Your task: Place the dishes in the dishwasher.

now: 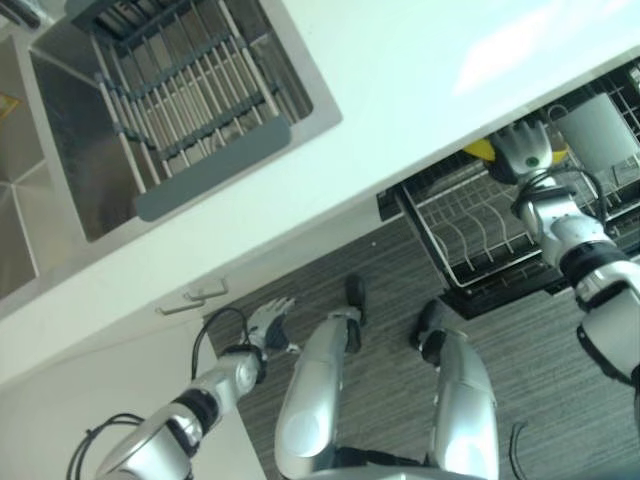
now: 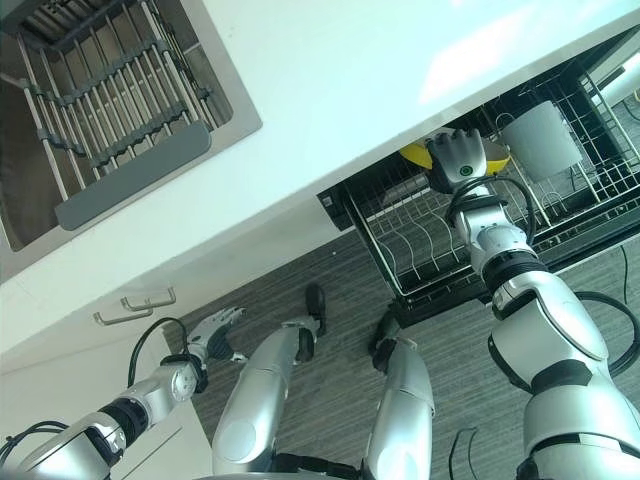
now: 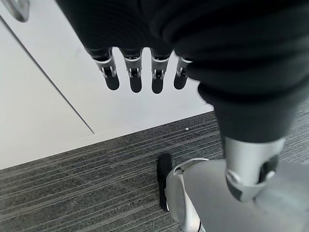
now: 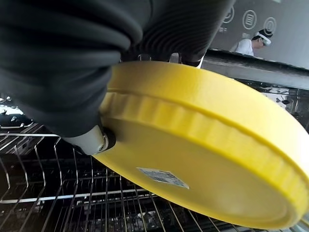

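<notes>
A yellow plate (image 4: 203, 159) is pinched at its rim by the right hand (image 2: 462, 160) above the rack (image 2: 420, 250). It is judged rigid, light, and best held by the rim.

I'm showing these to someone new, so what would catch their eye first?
The yellow plate, gripped by the right hand above the dishwasher's wire rack under the white counter. Next, the slatted drying rack in the sink. The left hand hangs open near the cabinet doors.
</notes>
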